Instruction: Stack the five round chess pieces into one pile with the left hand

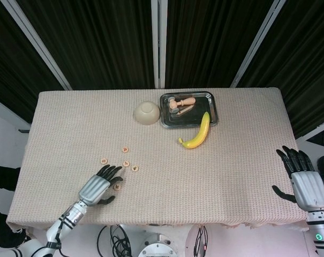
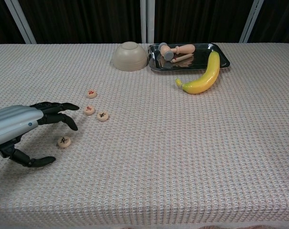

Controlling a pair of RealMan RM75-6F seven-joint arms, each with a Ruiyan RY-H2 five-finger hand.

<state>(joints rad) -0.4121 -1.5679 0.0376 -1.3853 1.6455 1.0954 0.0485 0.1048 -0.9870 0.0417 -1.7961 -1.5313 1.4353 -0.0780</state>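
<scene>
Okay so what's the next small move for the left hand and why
Probably lower the left hand and close thumb and fingers on the nearest chess piece. The hand is open, with that piece lying flat between its thumb and fingers, and none of the pieces are stacked yet.

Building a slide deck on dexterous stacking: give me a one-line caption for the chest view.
Left hand hovers open over the nearest chess piece, other pieces scattered unstacked on the table.
</scene>
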